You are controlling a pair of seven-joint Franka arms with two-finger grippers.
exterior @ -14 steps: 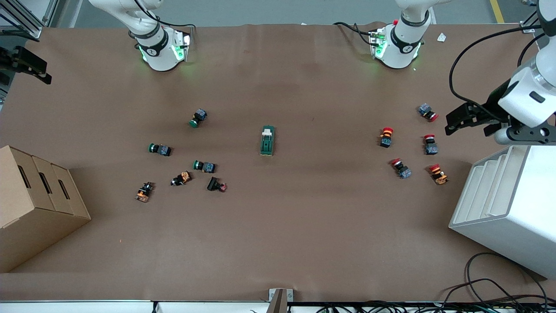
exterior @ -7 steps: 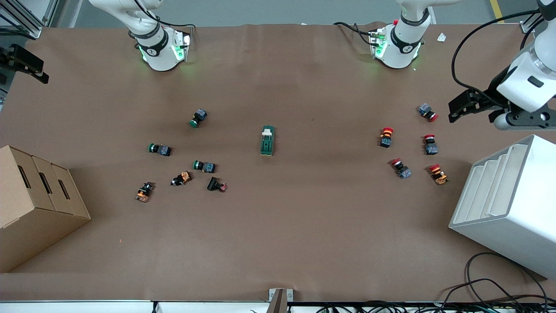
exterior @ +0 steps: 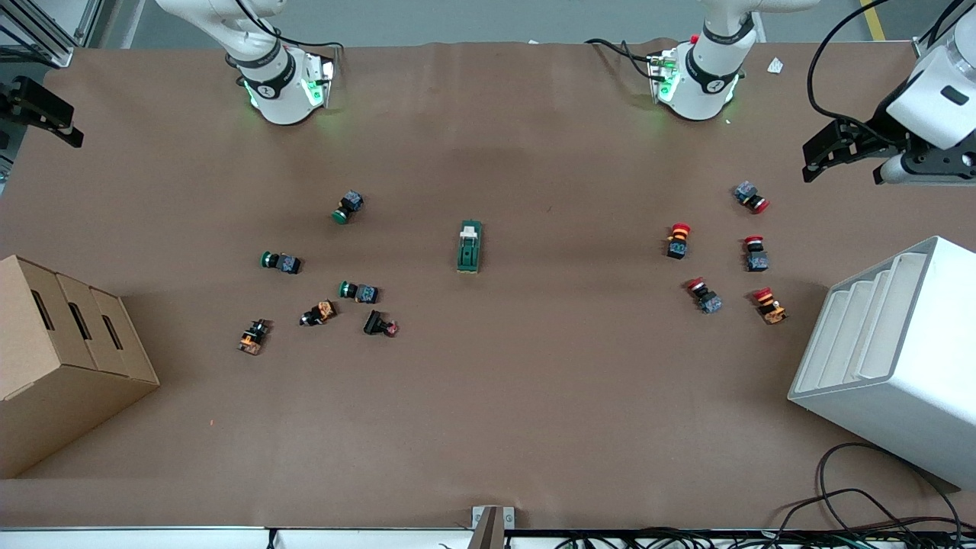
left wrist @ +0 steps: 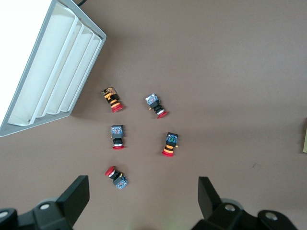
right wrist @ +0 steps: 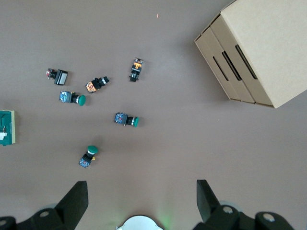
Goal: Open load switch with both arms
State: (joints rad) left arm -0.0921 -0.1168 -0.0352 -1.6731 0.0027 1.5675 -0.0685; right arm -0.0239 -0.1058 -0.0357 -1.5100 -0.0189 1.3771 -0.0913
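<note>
Load switch point(exterior: 470, 246) untouched mid-table, cropped in wrist views; left gripper point(left wrist: 144, 201), right gripper point(right wrist: 142, 201) wide, aloft.

Evenly, softly lit from overhead; faint short shadows, green glow at the arm bases point(exterior: 286, 91), sharp, no glare.

Brown surface point(exterior: 488, 427) scattered with push-buttons. Green-capped group point(exterior: 320, 267) toward right arm's end; red-capped cluster point(exterior: 724, 259) toward left arm's end. Cardboard box point(exterior: 61, 358) with three slots at right arm's end. White stepped rack point(exterior: 892, 358) at left arm's end. Cables point(exterior: 869, 518) at near edge.
</note>
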